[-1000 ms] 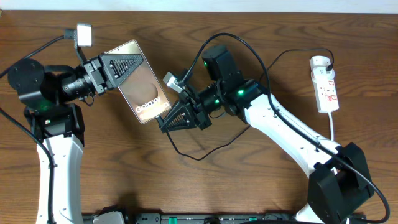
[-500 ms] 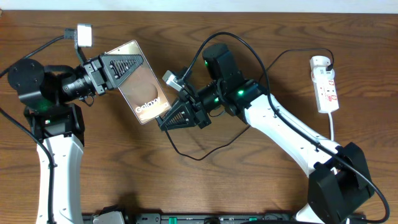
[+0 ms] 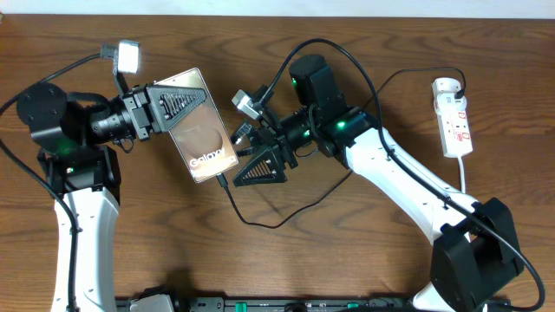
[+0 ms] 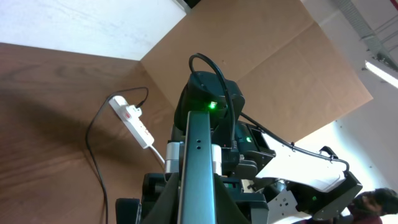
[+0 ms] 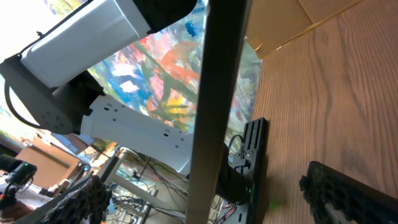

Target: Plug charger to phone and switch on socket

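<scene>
The right hand now stands open and drawn back to the right of the phone. A second ago it was closed at the phone's near right edge. The left hand keeps its closed grip on the far end of the phone, holding it above the bench left of centre. The phone and the left arm have shifted slightly right and nearer than before. The glossy face and its "Galaxy" lettering are still turned up to the overhead camera.

The charger meets the phone's near end, drops in a loop across the bench and curves back up under the right arm. It is too small to tell whether its plug tip is fully seated. The socket lies unmoved at the far right of the bench, well apart from both hands. Its red switches are too small to read.

In the right wrist view the phone is a dark upright bar seen edge-on. The black fingers are spread wide on either side, clear of it and cut off by the frame. The left wrist view shows only the phone's thin edge rising between its own fingers. The right arm stands behind it and the socket lies beyond.
</scene>
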You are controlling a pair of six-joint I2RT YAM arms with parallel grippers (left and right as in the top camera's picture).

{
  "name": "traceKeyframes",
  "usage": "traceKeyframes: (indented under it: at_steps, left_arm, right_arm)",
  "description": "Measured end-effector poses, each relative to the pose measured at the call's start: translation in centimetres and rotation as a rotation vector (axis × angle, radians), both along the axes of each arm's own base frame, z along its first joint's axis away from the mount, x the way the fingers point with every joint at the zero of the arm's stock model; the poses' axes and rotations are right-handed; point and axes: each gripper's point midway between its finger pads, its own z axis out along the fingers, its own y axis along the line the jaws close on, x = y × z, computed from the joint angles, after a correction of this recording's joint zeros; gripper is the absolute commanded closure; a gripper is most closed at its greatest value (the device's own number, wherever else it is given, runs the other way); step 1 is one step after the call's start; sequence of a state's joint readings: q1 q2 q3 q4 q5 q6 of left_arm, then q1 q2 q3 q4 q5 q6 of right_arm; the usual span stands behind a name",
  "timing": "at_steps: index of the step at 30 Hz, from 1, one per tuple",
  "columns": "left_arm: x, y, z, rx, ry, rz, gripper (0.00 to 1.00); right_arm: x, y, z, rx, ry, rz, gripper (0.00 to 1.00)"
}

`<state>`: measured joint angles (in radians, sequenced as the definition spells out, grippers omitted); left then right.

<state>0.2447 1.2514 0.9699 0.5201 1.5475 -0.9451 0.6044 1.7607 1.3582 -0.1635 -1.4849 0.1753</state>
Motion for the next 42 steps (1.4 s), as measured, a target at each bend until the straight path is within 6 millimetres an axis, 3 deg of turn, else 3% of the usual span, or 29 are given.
traceKeyframes:
  at_steps: [5, 9, 17, 21, 25, 28, 33, 36, 42]
  left_arm:
    - [0.0, 0.1, 0.0, 0.005, -0.013, 0.004, 0.93]
    - [0.4, 1.4, -0.1, 0.008, -0.019, 0.043, 0.92]
    - [1.5, 7.4, -0.8, -0.019, 0.058, 0.228, 0.92]
    - [1.6, 8.9, -1.0, -0.025, 0.069, 0.275, 0.93]
    - [1.5, 8.9, -2.3, -0.028, 0.083, 0.275, 0.93]
    - [1.4, 8.8, -5.3, -0.045, 0.132, 0.282, 0.93]
    - [1.5, 9.0, -11.3, -0.083, 0.255, 0.332, 0.93]
    - [1.7, 9.3, -16.4, -0.113, 0.387, 0.389, 0.93]
    - [1.5, 10.0, -26.0, -0.118, 0.694, 0.519, 0.93]
  right_arm:
    - [0.4, 0.1, -0.4, -0.025, 0.007, -0.028, 0.01]
    - [2.2, 0.0, -1.6, -0.100, 0.033, -0.127, 0.01]
    - [7.2, -2.9, -2.8, -0.174, 0.070, -0.317, 0.01]
    - [10.1, -5.4, -6.8, -0.402, 0.192, -0.531, 0.01]
    - [11.6, -9.8, -13.0, -0.771, 0.274, -0.793, 0.01]
    - [12.5, -12.7, -15.4, -0.947, 0.237, -0.936, 0.01]
    - [13.2, -14.0, -15.4, -0.991, 0.204, -1.015, 0.01]
    - [13.3, -14.5, -13.9, -0.973, 0.172, -1.054, 0.01]
    - [12.1, -15.5, -8.1, -0.875, 0.092, -1.121, 0.01]
